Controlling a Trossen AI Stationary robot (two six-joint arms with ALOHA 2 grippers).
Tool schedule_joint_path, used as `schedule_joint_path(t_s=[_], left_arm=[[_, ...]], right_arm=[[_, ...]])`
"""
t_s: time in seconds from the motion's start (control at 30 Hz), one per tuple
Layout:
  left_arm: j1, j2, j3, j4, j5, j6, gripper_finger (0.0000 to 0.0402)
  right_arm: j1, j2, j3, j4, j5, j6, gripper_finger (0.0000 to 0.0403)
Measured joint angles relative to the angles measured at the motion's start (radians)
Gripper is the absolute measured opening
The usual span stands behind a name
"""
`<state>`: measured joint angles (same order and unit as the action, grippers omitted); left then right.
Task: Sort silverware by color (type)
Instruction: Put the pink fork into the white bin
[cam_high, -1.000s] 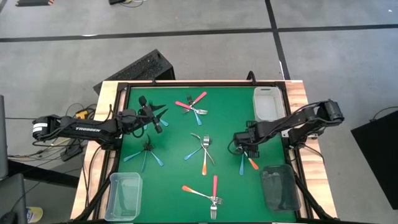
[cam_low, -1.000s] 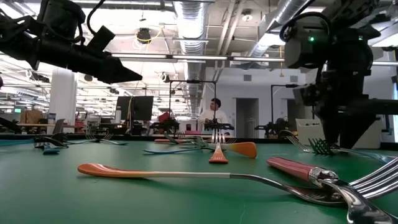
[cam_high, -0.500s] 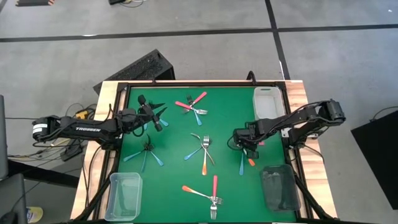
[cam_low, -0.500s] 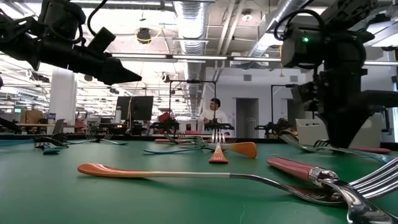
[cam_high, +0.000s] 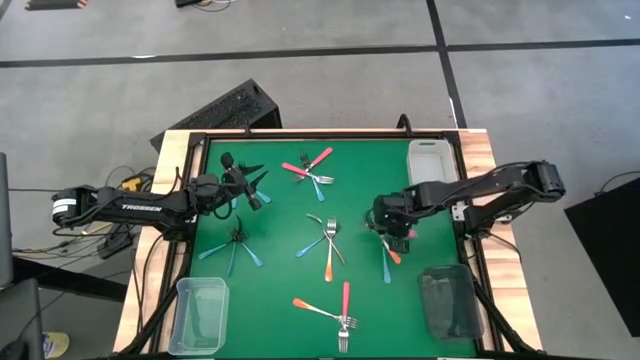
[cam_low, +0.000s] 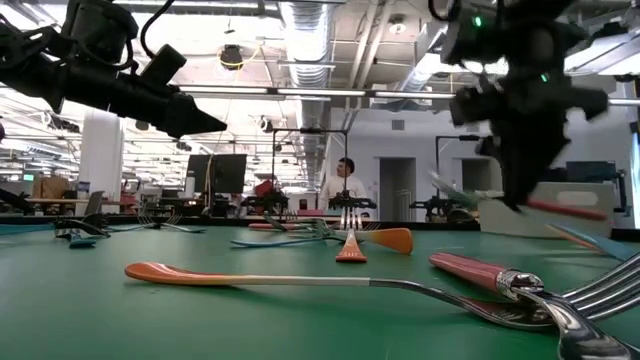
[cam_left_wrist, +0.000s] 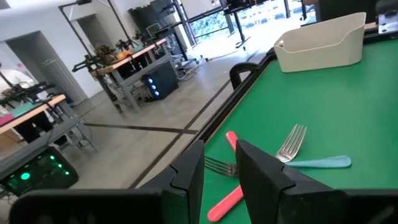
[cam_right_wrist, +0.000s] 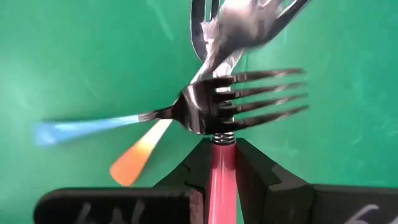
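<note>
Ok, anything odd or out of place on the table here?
Nothing damaged or spilled. The forks lie in crossed clusters on the green mat, not yet sorted. The right gripper holds a pink-handled fork lifted with a blue-handled fork and an orange-handled fork lying across it.

Pink-handled fork (cam_right_wrist: 219, 134) lifted with blue fork (cam_right_wrist: 87, 129) and orange fork (cam_right_wrist: 140, 155) lying across it.

My right gripper (cam_high: 398, 237) holds a pink fork (cam_right_wrist: 221, 163) above the green mat (cam_high: 280, 300). Across the top of it lie a blue fork (cam_high: 386, 265) and an orange fork (cam_high: 397, 256), lifted along with it. At its 9 o'clock the middle fork pile (cam_high: 327, 246) stands in the way. At 1 o'clock is the white bin (cam_high: 430, 165), at 5 o'clock the dark bin (cam_high: 448, 300); between them the mat is bare.
</note>
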<state>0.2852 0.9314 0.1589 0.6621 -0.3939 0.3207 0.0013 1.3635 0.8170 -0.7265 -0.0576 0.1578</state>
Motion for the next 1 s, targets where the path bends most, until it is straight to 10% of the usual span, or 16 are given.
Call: schedule_joint_path(t_s=[0.4,1.0], left_arm=[[0.0,0.0,0.0,-0.033,0.0,-0.031,0.0084],[0.0,0.0,0.0,-0.063,-0.012,-0.056,0.0084]], right_arm=[[-0.046,-0.017,0.113,-0.124,0.322,0.099,0.0069],[-0.268,-0.107,0.124,-0.288,0.51,0.333,0.0071]])
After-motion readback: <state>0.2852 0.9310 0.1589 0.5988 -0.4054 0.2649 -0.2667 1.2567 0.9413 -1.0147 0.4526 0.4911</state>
